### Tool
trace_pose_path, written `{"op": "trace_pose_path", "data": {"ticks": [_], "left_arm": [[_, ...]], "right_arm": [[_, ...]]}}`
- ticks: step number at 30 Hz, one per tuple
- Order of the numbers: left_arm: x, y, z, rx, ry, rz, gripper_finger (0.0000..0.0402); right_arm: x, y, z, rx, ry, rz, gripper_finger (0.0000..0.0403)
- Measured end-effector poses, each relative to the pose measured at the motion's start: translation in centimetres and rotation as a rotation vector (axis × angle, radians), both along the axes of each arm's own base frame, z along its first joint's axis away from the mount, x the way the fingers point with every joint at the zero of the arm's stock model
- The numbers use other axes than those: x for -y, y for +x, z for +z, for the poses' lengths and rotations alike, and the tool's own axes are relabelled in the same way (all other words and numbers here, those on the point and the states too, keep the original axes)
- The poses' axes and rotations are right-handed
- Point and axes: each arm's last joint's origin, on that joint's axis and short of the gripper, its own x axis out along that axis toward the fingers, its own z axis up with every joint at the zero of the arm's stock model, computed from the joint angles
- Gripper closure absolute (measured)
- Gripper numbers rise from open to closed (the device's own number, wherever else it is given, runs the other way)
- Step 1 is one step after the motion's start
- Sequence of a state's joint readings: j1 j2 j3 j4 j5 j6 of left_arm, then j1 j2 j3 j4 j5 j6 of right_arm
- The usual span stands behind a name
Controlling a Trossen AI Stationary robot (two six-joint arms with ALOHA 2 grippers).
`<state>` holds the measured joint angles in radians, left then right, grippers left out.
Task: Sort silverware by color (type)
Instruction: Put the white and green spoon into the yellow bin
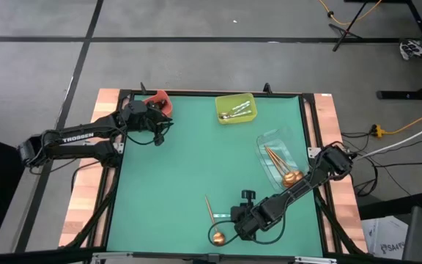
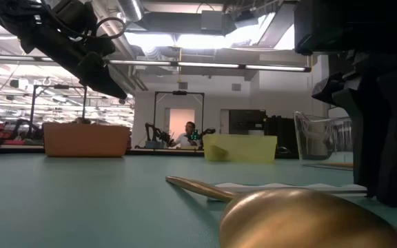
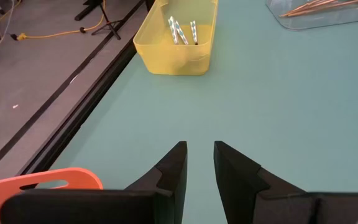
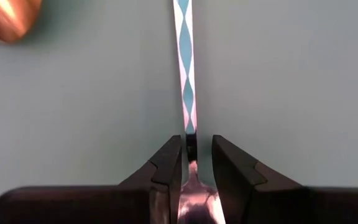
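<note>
A silver spoon (image 4: 185, 68) lies flat on the green table, its handle pointing away from my right gripper (image 4: 197, 146). That gripper is open by a narrow gap, low over the table near the front edge (image 1: 236, 218). Its fingers stand on either side of the spoon's neck, just beyond the bowl (image 4: 196, 198); I see no touch. A copper spoon (image 1: 212, 220) lies just left of it, bowl (image 4: 8, 18) toward the near edge. My left gripper (image 3: 200, 152) hangs slightly open and empty above the table beside the red bin (image 1: 158, 99).
The yellow-green bin (image 1: 235, 108) at the far edge holds silver spoons (image 3: 182, 30). A clear bin (image 1: 280, 150) at the right holds copper spoons (image 1: 284, 170). Bare green table lies between the two arms.
</note>
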<state>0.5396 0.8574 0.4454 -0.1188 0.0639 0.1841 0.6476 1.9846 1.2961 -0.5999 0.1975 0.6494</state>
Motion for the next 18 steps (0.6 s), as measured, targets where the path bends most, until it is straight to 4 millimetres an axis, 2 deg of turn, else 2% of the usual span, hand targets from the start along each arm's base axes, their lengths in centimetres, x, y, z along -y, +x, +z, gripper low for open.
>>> {"op": "trace_pose_path", "data": {"ticks": [7,15,18], "left_arm": [[0.00,0.00,0.00,0.000,0.000,0.000,0.0328],[0.00,0.00,0.00,0.000,0.000,0.000,0.0328],[0.00,0.00,0.01,0.000,0.000,0.000,0.0328]], "right_arm": [[-0.01,-0.02,-0.01,-0.005,0.004,0.002,0.0326],[0.11,-0.18,-0.24,-0.009,0.001,0.002,0.0389],[0.12,-0.19,-0.25,-0.010,-0.001,0.002,0.0398]]}}
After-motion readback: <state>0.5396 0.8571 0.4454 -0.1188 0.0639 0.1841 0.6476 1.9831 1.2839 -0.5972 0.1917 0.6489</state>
